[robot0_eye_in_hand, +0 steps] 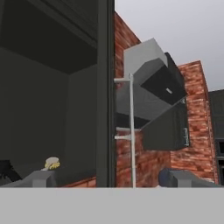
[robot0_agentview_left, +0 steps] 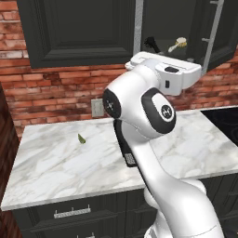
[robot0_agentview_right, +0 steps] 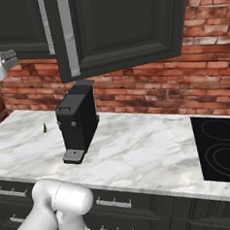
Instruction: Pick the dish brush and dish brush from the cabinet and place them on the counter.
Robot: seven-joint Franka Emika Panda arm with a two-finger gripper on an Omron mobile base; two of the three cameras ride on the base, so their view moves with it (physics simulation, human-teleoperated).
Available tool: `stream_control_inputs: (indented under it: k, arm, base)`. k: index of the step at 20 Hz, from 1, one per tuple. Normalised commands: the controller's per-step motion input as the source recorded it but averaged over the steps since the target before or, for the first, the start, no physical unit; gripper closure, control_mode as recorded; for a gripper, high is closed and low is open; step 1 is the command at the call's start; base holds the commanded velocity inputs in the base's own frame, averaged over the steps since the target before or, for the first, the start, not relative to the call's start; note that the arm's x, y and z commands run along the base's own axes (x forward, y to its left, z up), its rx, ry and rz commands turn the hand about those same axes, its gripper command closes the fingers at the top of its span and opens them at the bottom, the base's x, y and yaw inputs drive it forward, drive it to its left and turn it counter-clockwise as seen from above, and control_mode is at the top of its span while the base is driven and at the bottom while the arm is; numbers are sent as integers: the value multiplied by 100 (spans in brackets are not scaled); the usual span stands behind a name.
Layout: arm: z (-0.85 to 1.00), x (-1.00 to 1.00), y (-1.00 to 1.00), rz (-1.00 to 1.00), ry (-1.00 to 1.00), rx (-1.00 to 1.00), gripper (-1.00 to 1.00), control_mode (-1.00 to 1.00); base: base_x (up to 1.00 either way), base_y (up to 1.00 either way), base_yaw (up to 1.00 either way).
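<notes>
The cabinet (robot0_agentview_left: 79, 32) hangs on the brick wall with its right door (robot0_agentview_left: 218, 32) swung open. On its shelf lie the all-black dish brush (robot0_agentview_left: 151, 44) and, to its right, the cream-handled dish brush (robot0_agentview_left: 178, 45) with a round tan head. My white hand (robot0_agentview_left: 179, 74) hovers just below and in front of that shelf. In the hand view my gripper (robot0_eye_in_hand: 107, 179) is open and holds nothing. The cream brush (robot0_eye_in_hand: 52, 163) sits above the left fingertip (robot0_eye_in_hand: 39, 178), and the black brush (robot0_eye_in_hand: 6, 168) is at the far left edge. The white marble counter (robot0_agentview_left: 56, 158) stretches below.
A black coffee machine (robot0_agentview_right: 78, 122) stands on the counter (robot0_agentview_right: 139, 149), with a small green item (robot0_agentview_right: 44, 127) to its left. A black cooktop (robot0_agentview_right: 221, 148) lies at the right. The open door (robot0_agentview_right: 120, 29) juts out over the counter. Dark drawers (robot0_agentview_left: 69, 214) run underneath.
</notes>
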Motion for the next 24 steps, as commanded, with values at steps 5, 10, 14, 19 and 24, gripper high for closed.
stream_control_inputs:
  k: [5,10,14,19,24]
  arm:
    - [-12,34,0,-4,0,0,-100,-100]
    - [-6,39,0,-1,0,0,-100,-100]
    - [-1,30,-7,-2,2,1,-100,-100]
    - [0,30,-10,-3,3,1,-100,-100]
    - [-1,31,-11,-3,2,1,-100,-100]
  base:
    - [0,0,0]
    - [0,0,0]
    - [0,0,0]
    - [0,0,0]
    - [0,0,0]
